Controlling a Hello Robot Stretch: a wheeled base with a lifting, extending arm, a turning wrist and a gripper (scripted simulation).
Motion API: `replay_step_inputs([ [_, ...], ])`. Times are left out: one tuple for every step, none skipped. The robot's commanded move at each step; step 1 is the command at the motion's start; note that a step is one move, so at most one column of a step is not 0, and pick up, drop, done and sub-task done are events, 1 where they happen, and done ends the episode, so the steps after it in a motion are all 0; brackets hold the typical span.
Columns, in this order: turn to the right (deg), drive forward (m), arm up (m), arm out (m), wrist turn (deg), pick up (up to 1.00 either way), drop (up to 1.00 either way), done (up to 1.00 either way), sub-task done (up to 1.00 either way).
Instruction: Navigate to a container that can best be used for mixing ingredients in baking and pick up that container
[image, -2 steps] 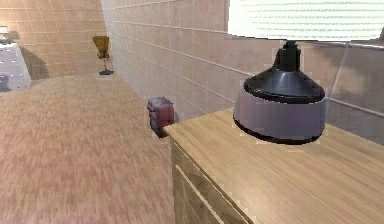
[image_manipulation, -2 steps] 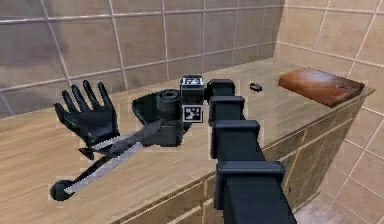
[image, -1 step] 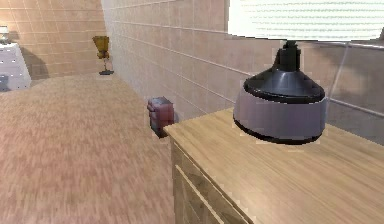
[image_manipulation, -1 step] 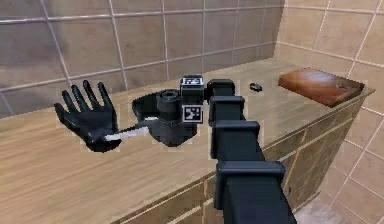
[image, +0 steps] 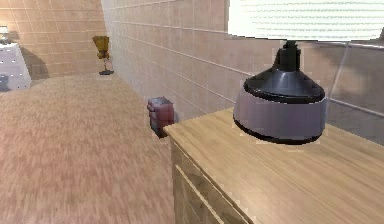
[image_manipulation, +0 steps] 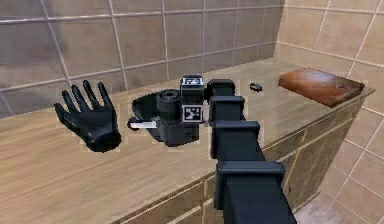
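My arm (image_manipulation: 240, 150) rises from the arm side view's bottom edge over a long wooden countertop (image_manipulation: 60, 175). Two white marker squares (image_manipulation: 190, 98) stand at its far end. Left of them is the gripper (image_manipulation: 141, 119), a dark rounded mass low over the wood. I cannot separate any dark container from the gripper's body there. I cannot tell whether it holds anything. A black hand-shaped sculpture (image_manipulation: 90, 115) stands upright just left of the gripper.
A brown flat board (image_manipulation: 318, 82) and a small dark item (image_manipulation: 256, 87) lie on the counter's far right by the tiled wall. In the forward view, a lamp (image: 280, 100) stands on a wooden cabinet (image: 270, 170). A reddish box (image: 160, 115) sits on the wood floor by the wall.
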Motion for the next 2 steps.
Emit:
replay_step_inputs([
  [0.0, 0.00, 0.00, 0.00, 0.0, 1.00, 0.00, 0.00, 0.00],
  [0.0, 0.00, 0.00, 0.00, 0.0, 0.00, 0.00, 1.00, 0.00],
])
